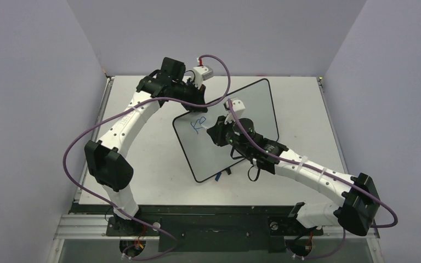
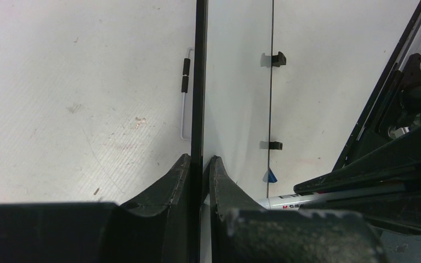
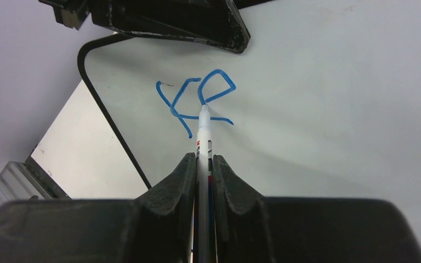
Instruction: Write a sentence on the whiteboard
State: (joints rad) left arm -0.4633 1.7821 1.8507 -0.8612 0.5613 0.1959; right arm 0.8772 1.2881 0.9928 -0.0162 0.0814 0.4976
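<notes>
The whiteboard (image 1: pixel 252 112) is propped tilted on the table, black-rimmed and glossy. My left gripper (image 1: pixel 193 92) is shut on its top edge; in the left wrist view (image 2: pixel 202 164) the fingers pinch the black rim (image 2: pixel 199 82). My right gripper (image 1: pixel 219 132) is shut on a white marker (image 3: pixel 203 137), its tip touching the board. The sentence (image 3: pixel 197 101) is blue lettering, a "k" and a looped "e", near the board's upper left corner (image 1: pixel 197 123). The marker also shows in the left wrist view (image 2: pixel 282 201).
Two black clip feet (image 2: pixel 277 58) sit on the board's lower edge. A blue cap (image 1: pixel 218 176) lies by the board's near edge on the white table (image 1: pixel 153 170). Purple walls enclose the table; cables loop off both arms.
</notes>
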